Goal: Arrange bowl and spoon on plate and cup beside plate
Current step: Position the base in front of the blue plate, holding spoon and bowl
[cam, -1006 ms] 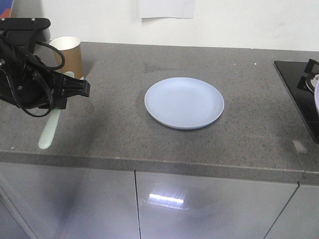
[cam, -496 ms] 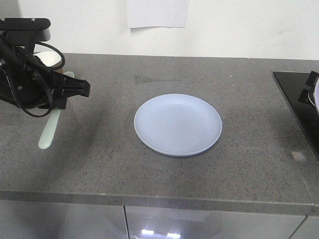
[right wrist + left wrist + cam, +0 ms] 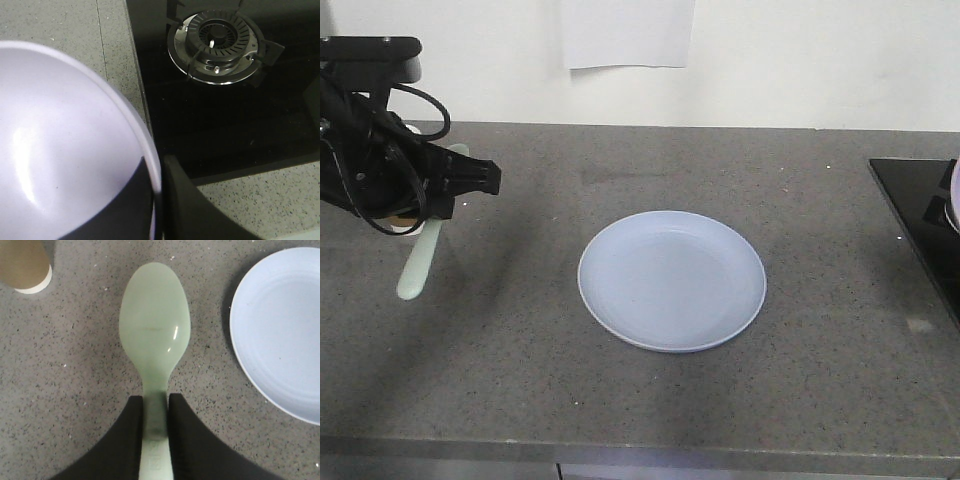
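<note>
The pale blue plate (image 3: 672,280) lies flat mid-counter, nothing on it; its left rim also shows in the left wrist view (image 3: 280,330). My left gripper (image 3: 442,205) (image 3: 155,415) is shut on the handle of the mint-green spoon (image 3: 416,270) (image 3: 155,325), scoop pointing away, left of the plate. The brown cup (image 3: 25,265) stands beyond the spoon's scoop; in the front view the left arm hides most of it. My right gripper (image 3: 157,192) is shut on the rim of the lavender bowl (image 3: 65,140), held at the stove's edge; a sliver of the bowl (image 3: 954,195) shows at the far right.
A black glass stove (image 3: 920,215) with a gas burner (image 3: 217,45) takes the counter's right end. The grey speckled counter (image 3: 620,400) ends at a front edge near the bottom. A white wall with a paper sheet (image 3: 628,35) rises behind.
The whole counter scene has slid down in the front view, so the plate looks nearer and larger. The cup has gone behind the left arm. Both grips are unchanged.
</note>
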Robot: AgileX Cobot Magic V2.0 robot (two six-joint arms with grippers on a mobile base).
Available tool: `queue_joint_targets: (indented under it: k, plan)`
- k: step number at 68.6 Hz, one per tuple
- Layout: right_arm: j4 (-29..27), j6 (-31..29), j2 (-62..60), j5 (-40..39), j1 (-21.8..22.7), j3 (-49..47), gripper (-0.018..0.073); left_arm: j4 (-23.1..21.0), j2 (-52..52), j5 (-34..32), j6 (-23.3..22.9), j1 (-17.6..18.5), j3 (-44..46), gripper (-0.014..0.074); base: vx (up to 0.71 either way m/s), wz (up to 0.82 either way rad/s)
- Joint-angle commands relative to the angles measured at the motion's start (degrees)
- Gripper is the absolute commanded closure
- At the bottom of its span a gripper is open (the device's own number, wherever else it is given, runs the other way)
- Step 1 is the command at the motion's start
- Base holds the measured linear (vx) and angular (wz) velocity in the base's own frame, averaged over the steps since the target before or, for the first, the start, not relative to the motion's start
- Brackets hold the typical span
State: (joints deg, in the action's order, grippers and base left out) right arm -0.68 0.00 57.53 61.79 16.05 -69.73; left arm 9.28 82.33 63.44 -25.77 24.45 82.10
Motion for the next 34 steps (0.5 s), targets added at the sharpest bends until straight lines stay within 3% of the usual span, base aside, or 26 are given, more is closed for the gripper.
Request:
queue_joint_targets:
  k: [1,34]
  plan:
    - [0.21,-0.6,-0.56,-3.77,0.37,-1.57,0.0565,0.45,-2.06,-2.19,-0.27,0.32,1.48,0.0603,0.08,-0.02]
    - [0.21,-0.6,-0.56,-3.77,0.37,-1.57,0.0565,0.45,-2.06,-2.24,-0.27,0.32,1.48,0.0603,0.06,0.01]
